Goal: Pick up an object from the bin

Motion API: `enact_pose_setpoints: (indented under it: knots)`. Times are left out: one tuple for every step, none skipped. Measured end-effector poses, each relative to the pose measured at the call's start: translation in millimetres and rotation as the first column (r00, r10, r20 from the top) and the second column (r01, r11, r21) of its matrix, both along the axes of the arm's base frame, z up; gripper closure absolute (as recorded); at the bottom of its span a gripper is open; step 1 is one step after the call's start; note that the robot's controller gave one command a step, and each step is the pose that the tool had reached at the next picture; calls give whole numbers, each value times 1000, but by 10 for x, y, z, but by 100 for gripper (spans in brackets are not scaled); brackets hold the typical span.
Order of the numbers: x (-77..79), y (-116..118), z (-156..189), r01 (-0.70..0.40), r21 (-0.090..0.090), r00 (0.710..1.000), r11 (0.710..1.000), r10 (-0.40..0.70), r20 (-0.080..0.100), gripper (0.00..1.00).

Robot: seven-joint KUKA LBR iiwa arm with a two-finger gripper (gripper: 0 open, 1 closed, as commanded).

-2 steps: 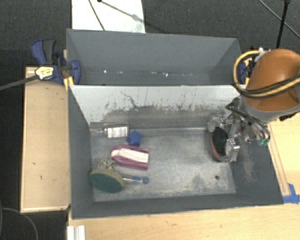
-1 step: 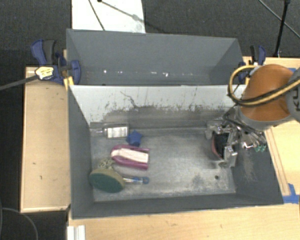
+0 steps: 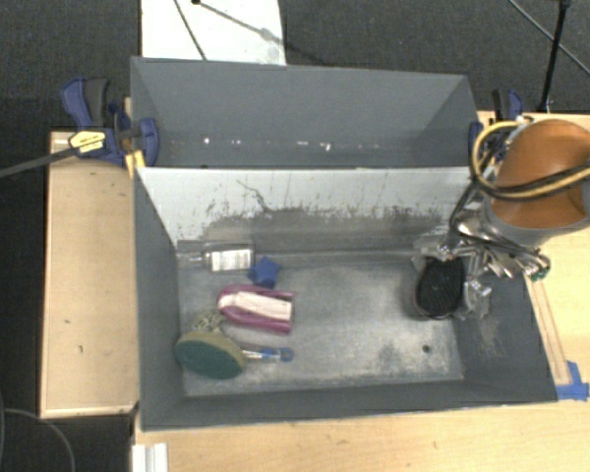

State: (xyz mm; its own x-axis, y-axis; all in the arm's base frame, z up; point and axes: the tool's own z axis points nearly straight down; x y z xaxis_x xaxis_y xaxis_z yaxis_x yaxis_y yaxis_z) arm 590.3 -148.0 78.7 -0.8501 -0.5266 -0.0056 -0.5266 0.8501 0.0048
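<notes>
A grey metal bin (image 3: 305, 106) is seen from above. On the left of its floor a few things are gathered: a dark green round disc (image 3: 209, 355) at the front, a small clear bottle with a white label (image 3: 222, 259) laid along the back wall, a pink and white striped packet (image 3: 257, 308) between them, and a small blue block (image 3: 265, 270) just beside the bottle. A thin blue-tipped stick (image 3: 270, 354) is partly hidden by the disc. On the right lies a black rounded lump (image 3: 436, 291), its kind hard to make out. The gripper (image 3: 469, 285) is set close against its right side, below the arm's orange cover (image 3: 536, 170). How far the jaws are open cannot be told, nor whether the lump is gripped.
</notes>
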Motion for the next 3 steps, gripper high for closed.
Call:
enact_pose_setpoints:
  knots:
    - [6,9,11,2,1,1000,1000,-2,1,100]
    - [-50,79,1182,10,-8,1000,1000,-10,8,100]
    - [-300,328,1865,-229,-9,973,973,229,5,100]
